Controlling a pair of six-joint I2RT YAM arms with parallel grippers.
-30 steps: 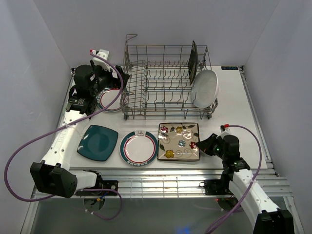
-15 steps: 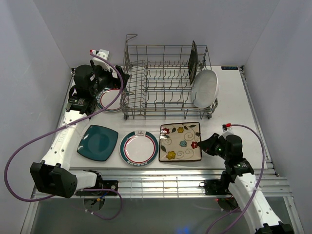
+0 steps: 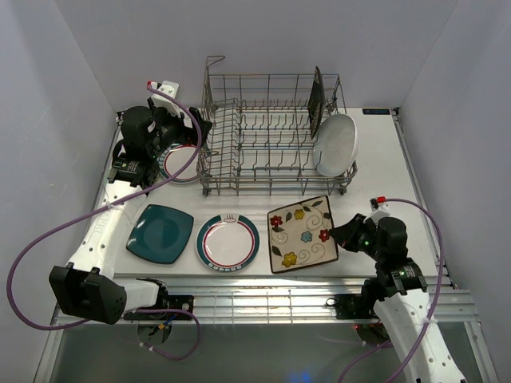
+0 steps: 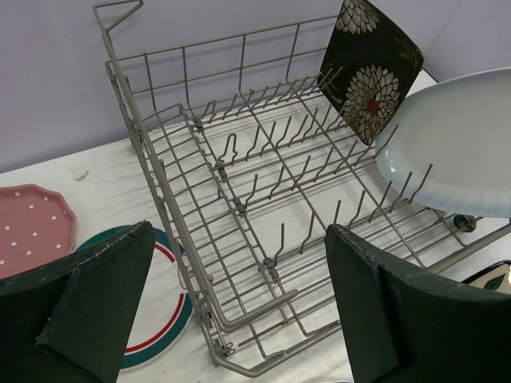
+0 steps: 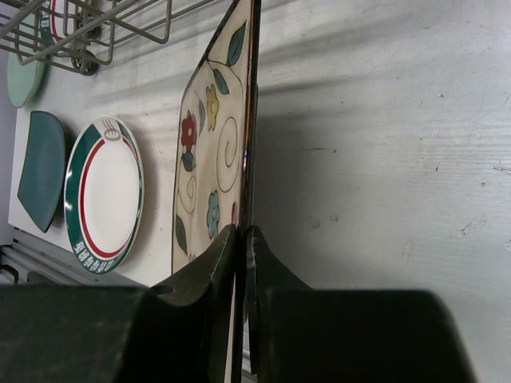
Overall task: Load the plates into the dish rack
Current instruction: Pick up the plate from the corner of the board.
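The grey wire dish rack (image 3: 271, 136) stands at the back, also in the left wrist view (image 4: 263, 183). A dark floral square plate (image 3: 317, 100) stands in its right end, and a white oval plate (image 3: 335, 144) leans there. My right gripper (image 3: 335, 234) is shut on the right edge of a cream floral square plate (image 3: 302, 234), which is tilted up off the table (image 5: 211, 159). A teal square plate (image 3: 160, 233) and a teal-and-red-rimmed round plate (image 3: 227, 242) lie in front. My left gripper (image 4: 239, 263) is open and empty over the rack's left front corner, above a second rimmed plate (image 3: 177, 162).
A pink dotted plate (image 4: 32, 227) lies left of the rack, by the left wall. A mint green plate (image 5: 25, 76) shows beyond the rack's corner. The table's slatted front edge (image 3: 279, 299) runs just behind the arm bases. Bare table (image 3: 383, 175) lies right of the rack.
My right gripper has risen with the cream floral plate. The plate has slid right, turned and tipped up on its gripped edge. The left arm has not moved.
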